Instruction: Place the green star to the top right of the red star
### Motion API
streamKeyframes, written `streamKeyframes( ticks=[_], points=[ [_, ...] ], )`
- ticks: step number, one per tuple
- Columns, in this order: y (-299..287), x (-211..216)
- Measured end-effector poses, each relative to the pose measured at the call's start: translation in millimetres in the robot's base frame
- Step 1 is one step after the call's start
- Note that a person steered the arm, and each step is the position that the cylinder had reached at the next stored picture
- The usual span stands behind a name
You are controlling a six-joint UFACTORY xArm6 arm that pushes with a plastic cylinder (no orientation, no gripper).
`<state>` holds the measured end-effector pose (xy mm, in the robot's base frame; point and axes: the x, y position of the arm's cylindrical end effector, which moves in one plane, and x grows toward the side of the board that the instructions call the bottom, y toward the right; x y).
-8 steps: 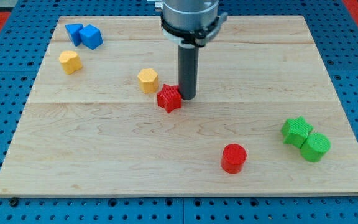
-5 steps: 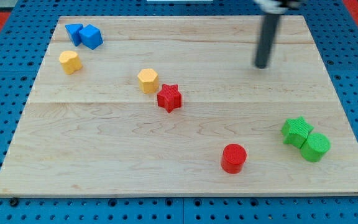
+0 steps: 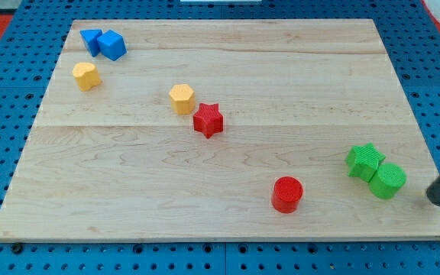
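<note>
The green star [image 3: 365, 161] lies near the board's right edge, touching a green cylinder [image 3: 388, 180] just to its lower right. The red star [image 3: 208, 121] sits near the board's middle, with a yellow hexagon [image 3: 182, 98] at its upper left. My tip [image 3: 437, 201] is at the view's far right, just right of the green cylinder and lower right of the green star, a small gap from both.
A red cylinder [image 3: 287, 193] stands toward the view's bottom, right of centre. Two blue blocks [image 3: 104, 43] and a yellow block [image 3: 86, 76] sit at the top left. The wooden board [image 3: 296, 69] rests on a blue pegboard.
My tip left the red star's right side, crossed to the top right, then came down to the right edge beside the green cylinder. No block moved.
</note>
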<state>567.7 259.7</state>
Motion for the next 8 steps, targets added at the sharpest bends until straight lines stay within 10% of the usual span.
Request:
streamKeyframes(
  ticks=[3, 5, 8],
  points=[
    [-139, -148],
    [-131, -222],
    [-136, -178]
  ],
)
